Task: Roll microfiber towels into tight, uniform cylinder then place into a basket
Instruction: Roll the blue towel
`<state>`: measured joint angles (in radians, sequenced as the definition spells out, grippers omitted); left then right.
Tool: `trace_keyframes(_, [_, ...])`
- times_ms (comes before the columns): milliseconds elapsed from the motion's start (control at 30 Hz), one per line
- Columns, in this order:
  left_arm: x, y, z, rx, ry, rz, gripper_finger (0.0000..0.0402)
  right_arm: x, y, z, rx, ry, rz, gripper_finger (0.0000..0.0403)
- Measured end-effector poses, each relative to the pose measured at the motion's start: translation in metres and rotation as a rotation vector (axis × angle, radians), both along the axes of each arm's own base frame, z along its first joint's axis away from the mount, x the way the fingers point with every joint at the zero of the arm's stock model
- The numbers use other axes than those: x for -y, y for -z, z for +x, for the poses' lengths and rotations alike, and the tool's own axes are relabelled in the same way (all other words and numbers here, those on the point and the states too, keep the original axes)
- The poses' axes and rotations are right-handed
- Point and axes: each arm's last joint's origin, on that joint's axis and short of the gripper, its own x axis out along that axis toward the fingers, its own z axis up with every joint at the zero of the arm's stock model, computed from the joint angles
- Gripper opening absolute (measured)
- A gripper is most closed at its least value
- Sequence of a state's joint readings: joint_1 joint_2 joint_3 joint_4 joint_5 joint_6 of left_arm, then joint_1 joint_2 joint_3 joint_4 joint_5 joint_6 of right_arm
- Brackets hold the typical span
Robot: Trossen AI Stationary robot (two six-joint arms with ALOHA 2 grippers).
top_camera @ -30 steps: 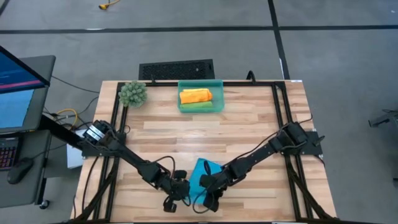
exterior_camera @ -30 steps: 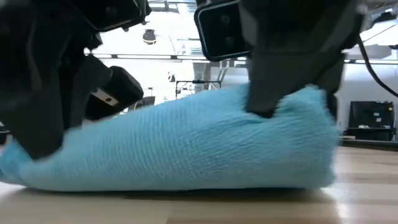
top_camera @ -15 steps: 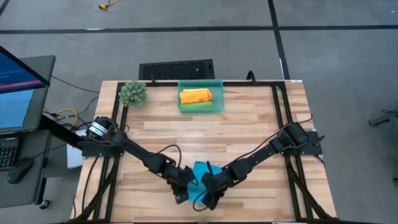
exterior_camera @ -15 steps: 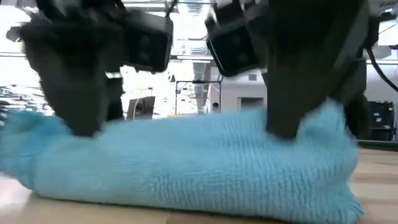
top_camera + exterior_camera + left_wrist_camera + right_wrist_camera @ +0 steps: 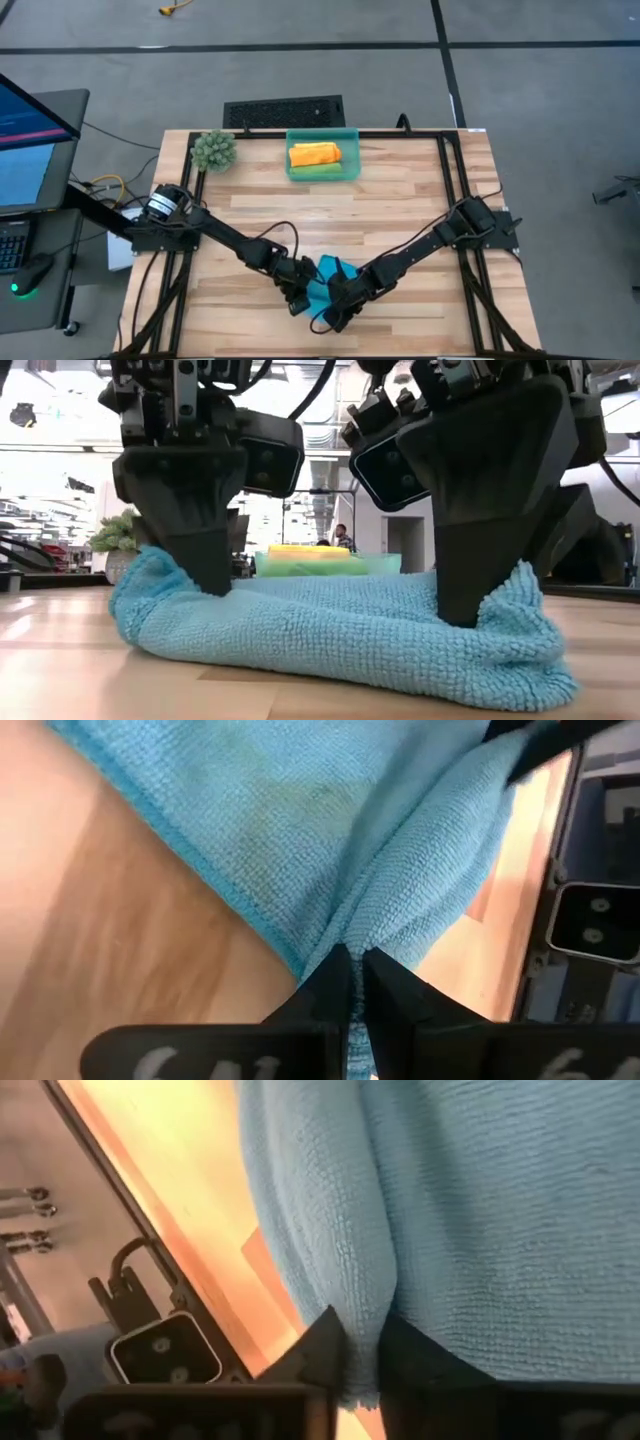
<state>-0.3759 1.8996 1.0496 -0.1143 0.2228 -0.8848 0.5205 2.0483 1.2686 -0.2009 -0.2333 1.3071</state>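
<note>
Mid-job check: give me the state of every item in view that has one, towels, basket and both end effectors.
Blue towel: mostly flat with one edge folded over, lying on the table, pinched at both ends.
Orange towel: rolled, in the basket.
Green towel: rolled, in the basket beside the orange one.
Basket: upright at the table's far edge, holding two rolls.
Left end effector: shut on the blue towel.
Right end effector: shut on the blue towel.

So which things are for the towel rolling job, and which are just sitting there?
For the job:
- blue towel, pinched by the left gripper and right gripper
- basket
- orange towel and green towel, already rolled in the basket

Just sitting there:
- spiky plant ball
- keyboard left of the table
</note>
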Motion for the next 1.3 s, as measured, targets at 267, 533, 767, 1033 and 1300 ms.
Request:
trace_keyframes(267, [-0.006, 0.002, 0.0, -0.016, -0.008, 0.017, 0.0013, -0.002, 0.0, 0.0, 0.025, -0.053, 0.003, 0.0162])
trace_keyframes(533, [-0.008, 0.003, -0.001, -0.031, -0.016, 0.037, 0.0013, 0.0, -0.011, -0.006, 0.022, -0.055, -0.022, 0.0225])
trace_keyframes(767, [-0.009, 0.003, -0.001, -0.038, -0.028, 0.034, 0.0008, -0.01, -0.055, -0.027, 0.173, -0.111, -0.139, 0.0224])
trace_keyframes(1033, [-0.009, 0.003, -0.001, -0.051, -0.054, 0.023, 0.001, -0.029, -0.08, -0.046, 0.49, -0.378, -0.435, 0.0225])
trace_keyframes(1300, [-0.01, 0.003, -0.001, -0.06, -0.071, 0.016, 0.0011, -0.027, -0.063, -0.033, 0.515, -0.484, -0.49, 0.0224])
